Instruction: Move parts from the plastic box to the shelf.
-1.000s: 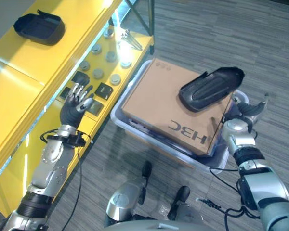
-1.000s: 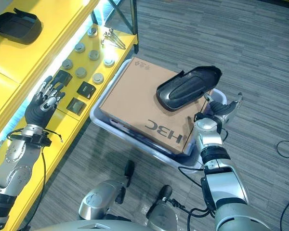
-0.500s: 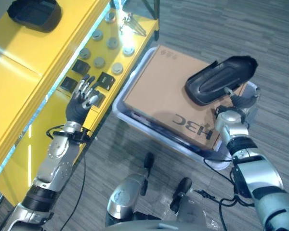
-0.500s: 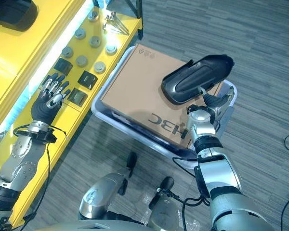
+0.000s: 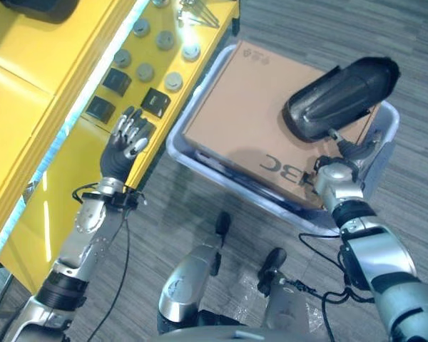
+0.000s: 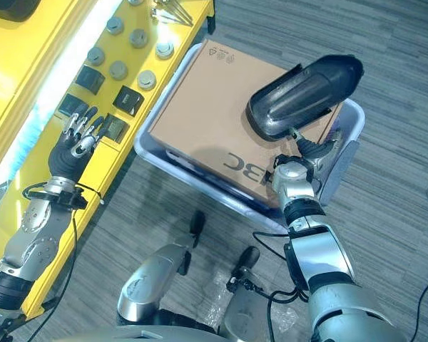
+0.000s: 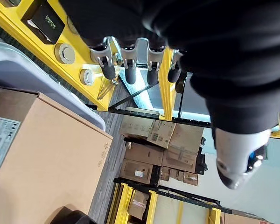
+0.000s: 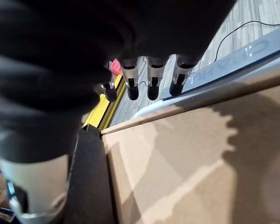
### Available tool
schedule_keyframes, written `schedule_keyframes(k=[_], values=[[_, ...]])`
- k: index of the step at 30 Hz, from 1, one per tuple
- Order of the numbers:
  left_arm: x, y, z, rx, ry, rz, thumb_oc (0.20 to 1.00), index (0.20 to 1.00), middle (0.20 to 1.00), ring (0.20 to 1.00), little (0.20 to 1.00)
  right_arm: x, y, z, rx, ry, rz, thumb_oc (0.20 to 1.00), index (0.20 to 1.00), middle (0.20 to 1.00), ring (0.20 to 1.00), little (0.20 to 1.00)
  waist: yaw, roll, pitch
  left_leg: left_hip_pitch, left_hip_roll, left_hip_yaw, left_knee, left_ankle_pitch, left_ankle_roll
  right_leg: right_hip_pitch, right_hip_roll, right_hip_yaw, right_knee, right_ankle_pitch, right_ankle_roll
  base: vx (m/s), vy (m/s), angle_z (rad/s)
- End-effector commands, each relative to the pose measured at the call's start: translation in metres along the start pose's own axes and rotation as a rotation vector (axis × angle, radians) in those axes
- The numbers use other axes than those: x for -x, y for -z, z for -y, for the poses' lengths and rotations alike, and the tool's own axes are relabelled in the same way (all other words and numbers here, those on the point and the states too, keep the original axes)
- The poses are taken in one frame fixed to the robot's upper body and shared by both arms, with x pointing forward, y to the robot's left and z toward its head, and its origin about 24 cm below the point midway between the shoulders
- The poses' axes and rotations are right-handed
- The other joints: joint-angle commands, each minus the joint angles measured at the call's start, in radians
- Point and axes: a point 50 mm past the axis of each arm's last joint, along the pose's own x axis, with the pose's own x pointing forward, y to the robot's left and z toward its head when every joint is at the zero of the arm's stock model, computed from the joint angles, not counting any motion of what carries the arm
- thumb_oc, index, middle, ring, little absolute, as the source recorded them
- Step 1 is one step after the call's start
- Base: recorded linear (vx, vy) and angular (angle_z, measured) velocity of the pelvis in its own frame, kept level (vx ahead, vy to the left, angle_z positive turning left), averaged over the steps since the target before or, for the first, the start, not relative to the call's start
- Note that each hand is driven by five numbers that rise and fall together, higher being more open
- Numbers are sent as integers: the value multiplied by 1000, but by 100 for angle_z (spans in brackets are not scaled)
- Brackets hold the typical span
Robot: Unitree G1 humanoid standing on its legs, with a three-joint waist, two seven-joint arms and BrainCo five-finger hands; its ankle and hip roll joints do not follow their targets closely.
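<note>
Right hand lower since earlier, black part (image 6: 304, 96) is tilting over cardboard box (image 6: 221, 132) in plastic box (image 6: 346, 171); that hand (image 6: 315, 151) beside it, fingers can't tell. Left hand (image 5: 125, 146) is hovering spread at shelf (image 5: 78, 157) edge.

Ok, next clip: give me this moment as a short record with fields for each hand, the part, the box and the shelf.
left hand: open, fingers straight, over the edge of the yellow shelf, holding nothing
right hand: beside the near end of the black part; fingers look relaxed in its wrist view
black part: long dark molded shell, at the far right corner of the cardboard box
plastic box: grey bin holding the cardboard box
shelf contents: round metal discs and black square pieces
</note>
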Motion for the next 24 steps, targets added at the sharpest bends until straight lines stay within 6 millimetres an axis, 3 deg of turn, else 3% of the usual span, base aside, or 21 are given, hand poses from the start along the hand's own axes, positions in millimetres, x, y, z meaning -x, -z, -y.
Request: schedule_keyframes(k=[1, 16, 17, 19, 24], values=[[-7, -23, 5, -27, 18, 148, 1000, 1000, 1000, 1000, 1000, -9, -17, 5, -16, 41, 49, 1000, 1000, 1000, 1000, 1000, 3, -6, 19, -82, -9, -14, 122, -104, -20, 0, -55, 35, -129, 141, 12, 0, 0, 0], [-7, -25, 3, -26, 16, 151, 1000, 1000, 1000, 1000, 1000, -19, -19, 16, -49, 55, 41, 1000, 1000, 1000, 1000, 1000, 2, -1, 19, -117, -12, -6, 123, -100, -15, -51, -58, 44, -112, 144, 17, 0, 0, 0], [-7, -25, 3, -28, 16, 151, 1000, 1000, 1000, 1000, 1000, -19, -19, 15, -78, 30, 29, 558, 558, 558, 558, 558, 1, 0, 19, -122, -12, -6, 125, -100, -14, -57, -58, 45, -109, 144, 17, 0, 0, 0], [-8, -25, 2, -30, 15, 153, 1000, 1000, 1000, 1000, 1000, -20, -21, 14, -98, 17, 27, 200, 200, 200, 200, 200, 1, -1, 19, -128, -12, -4, 128, -100, -13, -63, -59, 45, -105, 144, 17, 0, 0, 0], [-9, -27, 1, -32, 16, 155, 1000, 1000, 1000, 1000, 1000, -19, -26, 9, -150, -38, 21, 200, 200, 200, 200, 200, 1, -3, 19, -133, -13, -2, 130, -98, -14, -71, -57, 47, -100, 143, 16, 0, 0, 0]])
